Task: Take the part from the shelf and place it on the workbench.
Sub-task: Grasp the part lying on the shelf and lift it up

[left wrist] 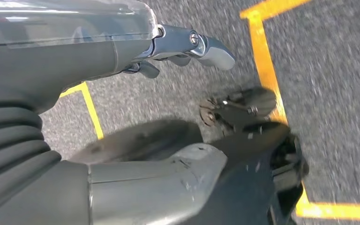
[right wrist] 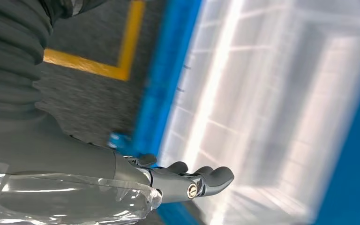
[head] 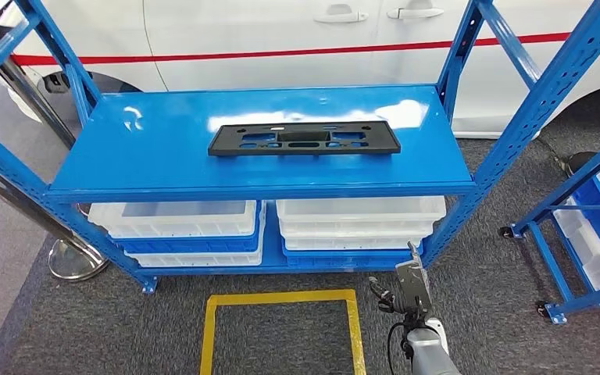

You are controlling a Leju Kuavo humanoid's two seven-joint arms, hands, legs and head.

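We see the black part [head: 304, 139] lying flat at centre frame on the blue shelf [head: 164, 168]. White bins [head: 359, 209] beneath are half hidden, contents unreadable. Right hand [right wrist: 168, 180] fingers extended, empty; left hand [left wrist: 178, 47] clearly seen, holding nothing.

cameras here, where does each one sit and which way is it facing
Head view: high on the body, facing forward and down at the blue shelf bearing the black part; the right hand rises from below.
Left wrist view: behind the left hand, facing down at grey carpet; dark parts of the robot's body show.
Right wrist view: behind the right hand, facing the white bins on the lower shelf.
All three views share the yellow floor tape; head and right wrist views share the bins.
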